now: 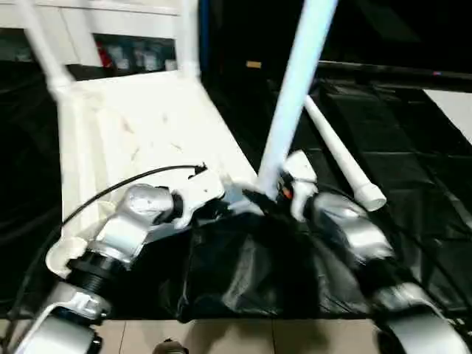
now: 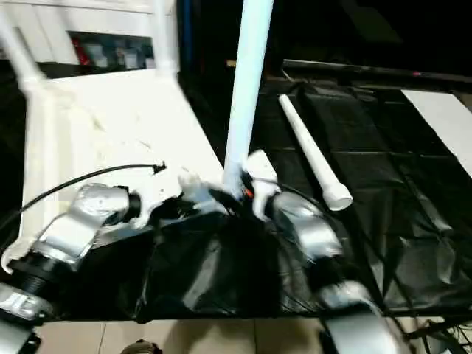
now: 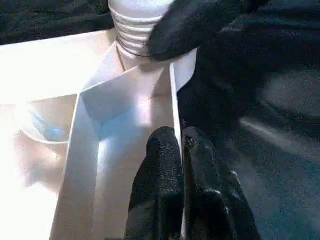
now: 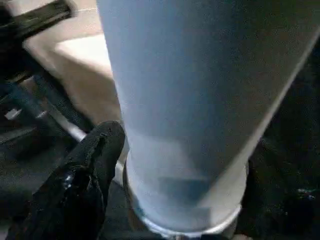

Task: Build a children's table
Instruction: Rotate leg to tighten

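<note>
The tabletop point(image 1: 140, 140) is seen lying underside up on the black sheet point(image 1: 413, 192), in front of the white cabinet point(image 1: 96, 29). Two legs point(image 1: 40, 44) are seated in the far corner sockets; a third leg point(image 1: 295, 88) stands in the near right socket, its thread still exposed in the left wrist view, so it is judged not fully screwed home. A fourth leg point(image 1: 343, 162) lies loose on the sheet, just beside the tabletop. Count: one tabletop, four legs. The left gripper point(image 3: 181, 150) is clenched on the tabletop's edge rib. The right gripper point(image 4: 175, 175) is set around the third leg's base, fingers point(image 4: 95, 160) slackened; a firm hold cannot be told.
</note>
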### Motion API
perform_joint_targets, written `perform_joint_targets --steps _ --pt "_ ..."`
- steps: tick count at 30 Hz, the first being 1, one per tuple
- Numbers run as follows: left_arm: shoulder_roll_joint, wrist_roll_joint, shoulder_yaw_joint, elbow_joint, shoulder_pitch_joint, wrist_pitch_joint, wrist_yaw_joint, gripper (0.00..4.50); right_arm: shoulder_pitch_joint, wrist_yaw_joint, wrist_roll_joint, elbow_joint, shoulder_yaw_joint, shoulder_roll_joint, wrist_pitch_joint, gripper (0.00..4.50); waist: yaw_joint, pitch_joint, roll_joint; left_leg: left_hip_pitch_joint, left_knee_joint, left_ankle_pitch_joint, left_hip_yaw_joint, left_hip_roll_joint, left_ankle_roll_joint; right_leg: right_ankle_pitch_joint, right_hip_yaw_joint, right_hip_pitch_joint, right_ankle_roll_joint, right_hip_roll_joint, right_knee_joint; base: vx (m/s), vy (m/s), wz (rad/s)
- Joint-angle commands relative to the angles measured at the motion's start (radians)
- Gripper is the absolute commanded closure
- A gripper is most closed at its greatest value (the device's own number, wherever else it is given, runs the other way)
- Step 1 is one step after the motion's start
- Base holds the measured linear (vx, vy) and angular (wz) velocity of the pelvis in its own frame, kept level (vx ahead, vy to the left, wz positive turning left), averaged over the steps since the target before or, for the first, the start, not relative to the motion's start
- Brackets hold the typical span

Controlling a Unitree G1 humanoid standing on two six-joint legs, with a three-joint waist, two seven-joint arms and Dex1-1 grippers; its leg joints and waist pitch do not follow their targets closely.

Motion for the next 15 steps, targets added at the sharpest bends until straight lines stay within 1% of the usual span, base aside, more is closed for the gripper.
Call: perform_joint_targets --steps 1,3,4,8,9,12,13,14,15 --pt "-0.014 -0.031 -0.047 -0.009 -0.009 -0.058 -0.074 4.50 0.016 0.100 0.018 -0.060 0.041 -0.024 0.018 0.89 -0.004 -0.064 0.015 0.023 -0.051 -0.091 0.011 0.015 0.051 0.193 0.052 0.057 -0.245 -0.044 -0.055 0.000 0.000 0.00" --pt "-0.009 -0.033 -0.050 -0.008 -0.008 -0.063 -0.088 4.50 0.021 0.118 0.019 -0.068 0.048 -0.033 0.024 0.89 -0.001 -0.066 0.013 0.025 -0.049 -0.094 0.015 0.016 0.049 0.189 0.053 0.056 -0.245 -0.044 -0.053 0.000 0.000 0.00" --pt "-0.001 -0.031 -0.055 -0.005 -0.009 -0.073 -0.112 4.50 0.027 0.149 0.017 -0.080 0.063 -0.049 0.039 1.05 -0.001 -0.065 0.012 0.023 -0.049 -0.093 0.016 0.016 0.048 0.183 0.053 0.055 -0.245 -0.044 -0.053 0.000 0.000 0.00" --pt "0.006 -0.035 -0.056 0.004 -0.010 -0.092 -0.135 4.50 0.035 0.183 0.014 -0.089 0.078 -0.061 0.045 1.22 -0.001 -0.066 0.012 0.023 -0.049 -0.103 0.016 0.016 0.039 0.155 0.052 0.055 -0.243 -0.046 -0.054 0.000 0.000 0.00" --pt "0.010 -0.038 -0.055 0.012 -0.012 -0.100 -0.145 4.50 0.036 0.196 0.012 -0.088 0.084 -0.062 0.046 1.26 -0.001 -0.066 0.013 0.024 -0.049 -0.103 0.016 0.017 0.038 0.157 0.052 0.054 -0.247 -0.046 -0.053 0.000 0.000 0.00" --pt "0.015 -0.041 -0.053 0.023 -0.013 -0.111 -0.158 4.50 0.040 0.206 0.013 -0.100 0.088 -0.064 0.057 1.59 -0.002 -0.067 0.012 0.024 -0.048 -0.098 0.016 0.016 0.039 0.158 0.053 0.054 -0.249 -0.045 -0.052 0.000 0.000 0.00" --pt "0.019 -0.039 -0.051 0.037 -0.017 -0.119 -0.166 4.50 0.043 0.209 0.018 -0.107 0.088 -0.060 0.073 1.62 -0.001 -0.068 0.011 0.024 -0.046 -0.089 0.016 0.015 0.041 0.170 0.053 0.055 -0.251 -0.045 -0.050 0.000 0.000 0.00" --pt "0.019 -0.037 -0.049 0.044 -0.018 -0.120 -0.166 4.50 0.044 0.206 0.020 -0.106 0.086 -0.057 0.077 1.73 -0.001 -0.069 0.011 0.023 -0.045 -0.082 0.017 0.015 0.043 0.178 0.053 0.055 -0.252 -0.045 -0.049 0.000 0.000 0.00" --pt "0.017 -0.037 -0.046 0.048 -0.020 -0.117 -0.160 4.50 0.046 0.200 0.020 -0.102 0.085 -0.052 0.078 1.73 0.000 -0.069 0.010 0.024 -0.044 -0.073 0.017 0.015 0.046 0.191 0.053 0.054 -0.255 -0.045 -0.047 0.000 0.000 0.00"
